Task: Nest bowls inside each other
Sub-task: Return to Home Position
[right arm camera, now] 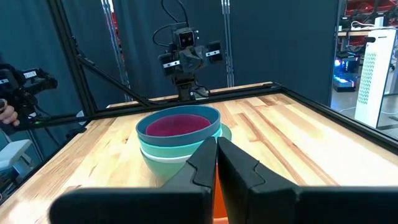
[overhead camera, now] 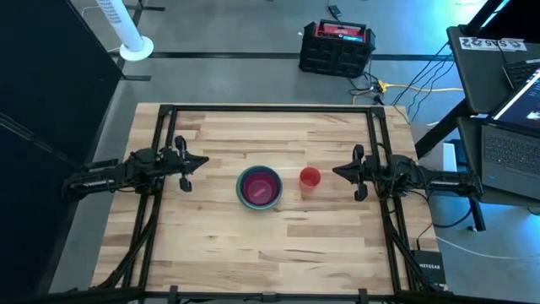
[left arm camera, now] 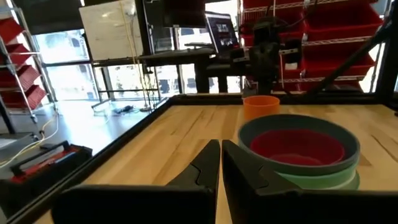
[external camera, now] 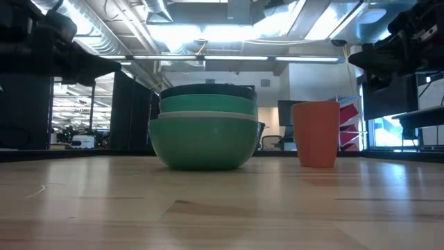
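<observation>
Nested bowls (overhead camera: 259,187): one stack, magenta innermost, mid-bench (overhead camera: 278,262), just beside orange cup (overhead camera: 310,178). Left pincer (left arm camera: 221,146), right pincer (right arm camera: 216,142): both clenched, empty, parked either side, well apart from stack. Risk, judged: slight; stray arm sweep could topple cup or stack.

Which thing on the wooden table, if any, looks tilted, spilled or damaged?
Nothing stands out. The nested stack of round plastic bowls sits upright and level, and the small orange-red plastic cup stands upright beside it, not touching.
</observation>
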Tool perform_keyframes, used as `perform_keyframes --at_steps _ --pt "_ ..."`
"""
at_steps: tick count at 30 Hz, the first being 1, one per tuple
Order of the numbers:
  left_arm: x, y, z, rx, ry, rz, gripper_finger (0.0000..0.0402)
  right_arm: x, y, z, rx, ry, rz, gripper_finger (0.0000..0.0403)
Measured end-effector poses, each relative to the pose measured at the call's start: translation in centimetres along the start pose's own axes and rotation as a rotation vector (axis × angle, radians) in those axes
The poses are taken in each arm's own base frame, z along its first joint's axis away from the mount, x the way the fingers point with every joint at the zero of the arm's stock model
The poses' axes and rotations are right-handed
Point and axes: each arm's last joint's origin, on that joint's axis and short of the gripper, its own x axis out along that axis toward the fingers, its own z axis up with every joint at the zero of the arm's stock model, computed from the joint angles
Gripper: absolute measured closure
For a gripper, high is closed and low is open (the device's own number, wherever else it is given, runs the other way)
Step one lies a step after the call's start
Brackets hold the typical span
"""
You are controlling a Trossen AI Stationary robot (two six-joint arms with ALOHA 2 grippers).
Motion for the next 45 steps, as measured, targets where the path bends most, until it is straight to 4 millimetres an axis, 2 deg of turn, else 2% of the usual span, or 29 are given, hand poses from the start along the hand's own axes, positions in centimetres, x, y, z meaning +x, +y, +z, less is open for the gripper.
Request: perform_keyframes --at_steps 11,45 --pt "0.0 0.0 0.0 -0.064 0.0 0.0 0.0402 0.0 0.0 0.0 0.0 0.0 0.0 0.0402" --pt "0.0 -0.07 -0.01 -0.067 0.001 -0.008 0.0402 0.0 0.0 0.0 0.0 0.0 0.0 0.0402"
